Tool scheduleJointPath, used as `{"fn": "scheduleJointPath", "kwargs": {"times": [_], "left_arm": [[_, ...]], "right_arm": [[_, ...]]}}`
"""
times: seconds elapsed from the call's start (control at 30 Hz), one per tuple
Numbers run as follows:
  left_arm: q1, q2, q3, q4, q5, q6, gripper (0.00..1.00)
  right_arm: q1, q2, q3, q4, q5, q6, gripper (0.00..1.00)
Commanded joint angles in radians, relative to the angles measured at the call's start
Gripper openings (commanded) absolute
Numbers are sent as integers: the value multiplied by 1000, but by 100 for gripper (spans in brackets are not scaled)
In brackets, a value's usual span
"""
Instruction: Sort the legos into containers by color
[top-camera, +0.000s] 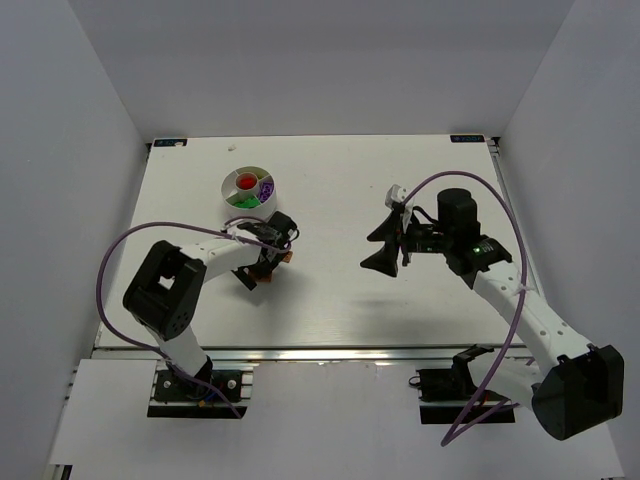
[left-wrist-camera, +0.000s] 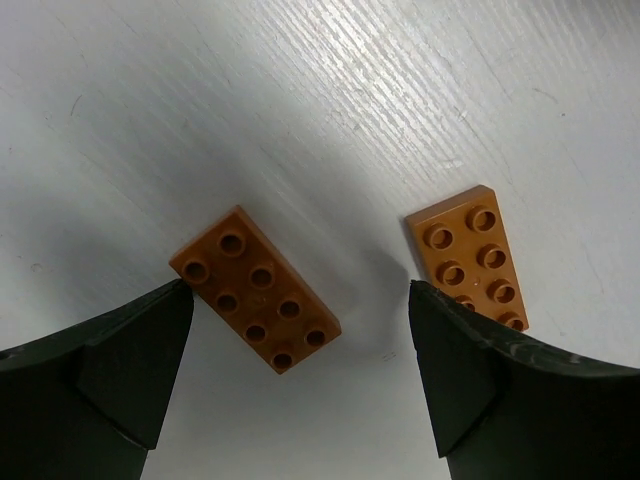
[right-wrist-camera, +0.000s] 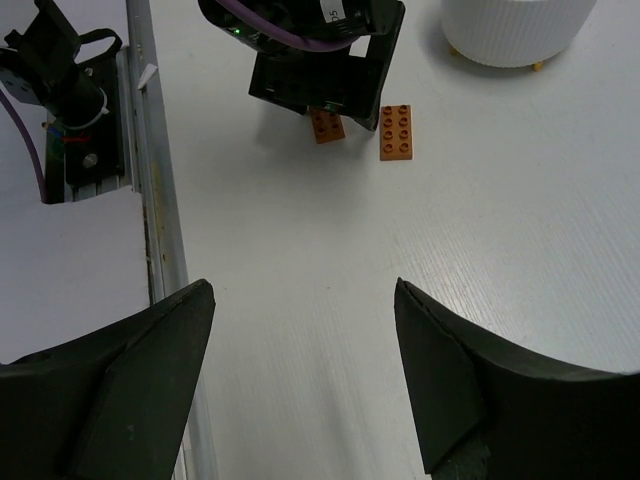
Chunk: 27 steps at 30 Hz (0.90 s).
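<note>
Two flat orange studded plates lie on the white table, one (left-wrist-camera: 255, 288) between my left gripper's open fingers, the other (left-wrist-camera: 468, 255) just outside the right finger. My left gripper (left-wrist-camera: 300, 295) is low over them, open and empty. They also show in the right wrist view, one plate (right-wrist-camera: 397, 131) in the open and the other plate (right-wrist-camera: 327, 125) partly under the left gripper. The round white divided dish (top-camera: 224, 188) holds a red piece (top-camera: 246, 182), a purple piece (top-camera: 266, 186) and green pieces (top-camera: 246, 202). My right gripper (top-camera: 385, 245) is open and empty, raised at centre right.
The dish's outer wall (right-wrist-camera: 515, 30) shows at the top of the right wrist view. The table's near aluminium rail (right-wrist-camera: 160, 200) runs along the left of that view. Purple cables loop from both arms.
</note>
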Motion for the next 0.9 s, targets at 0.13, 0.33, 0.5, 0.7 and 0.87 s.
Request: {"fn": "scheduleJointPath", "kwargs": {"times": [0.13, 0.33, 0.5, 0.7, 0.87], "left_arm": [[36, -14, 8, -35, -32, -37, 96], [122, -71, -69, -4, -35, -2, 93], [142, -31, -57, -2, -19, 56, 91], [139, -10, -47, 25, 37, 91, 88], [101, -23, -51, 28, 66, 95, 86]], "right_arm": [[-29, -33, -16, 44, -63, 23, 78], [-39, -35, -18, 52, -80, 34, 78], [-41, -38, -19, 57, -86, 37, 78], [-44, -41, -24, 61, -88, 40, 78], [-44, -36, -24, 66, -92, 42, 77]]}}
